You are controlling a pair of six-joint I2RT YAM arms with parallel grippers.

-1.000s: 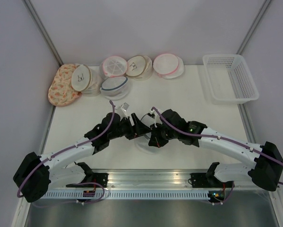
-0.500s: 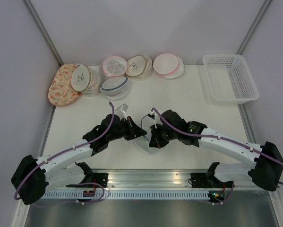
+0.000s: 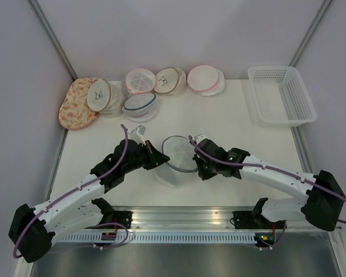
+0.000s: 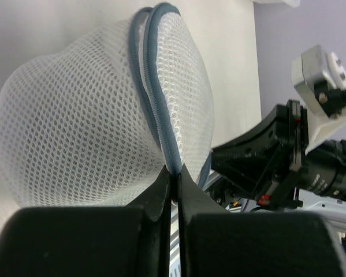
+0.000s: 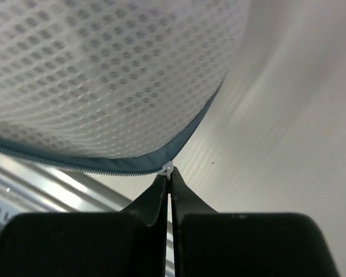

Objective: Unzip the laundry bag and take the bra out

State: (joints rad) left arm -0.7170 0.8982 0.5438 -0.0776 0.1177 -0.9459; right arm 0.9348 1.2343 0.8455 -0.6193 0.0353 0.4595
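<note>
between left fingers and right fingers sits the laundry bag.

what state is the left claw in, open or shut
Shut. The left wrist view shows the left claw closed to a thin slit, pinching the grey-blue zipper rim of the laundry bag.

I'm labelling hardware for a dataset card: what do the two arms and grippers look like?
The left arm and right arm have white links, black joints and a purple cable each. Fingers are black, tapering wedges.
</note>
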